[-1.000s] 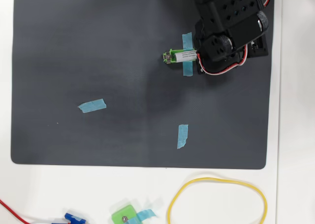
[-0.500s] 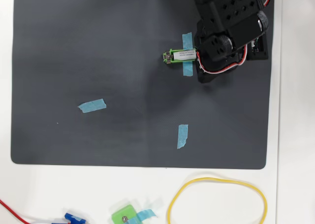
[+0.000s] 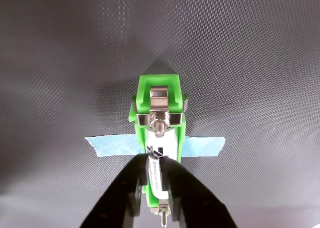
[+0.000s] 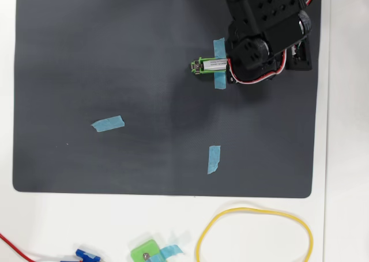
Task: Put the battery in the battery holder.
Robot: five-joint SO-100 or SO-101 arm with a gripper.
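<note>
Black end effector (image 3: pixel 156 169) at the wrist view's bottom centre pinches the small white cylindrical battery (image 3: pixel 159 160), which lies lengthwise inside the narrow bright-green plastic battery holder (image 3: pixel 159 95). If the cell sits tilted, release may pop it out.

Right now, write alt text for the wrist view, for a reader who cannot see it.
A black two-finger gripper enters from the bottom edge, shut on a small white cylindrical battery lying along a narrow bright-green plastic battery holder. The holder has a metal screw contact at its far end and sits across a strip of blue tape on a dark textured mat.
</note>
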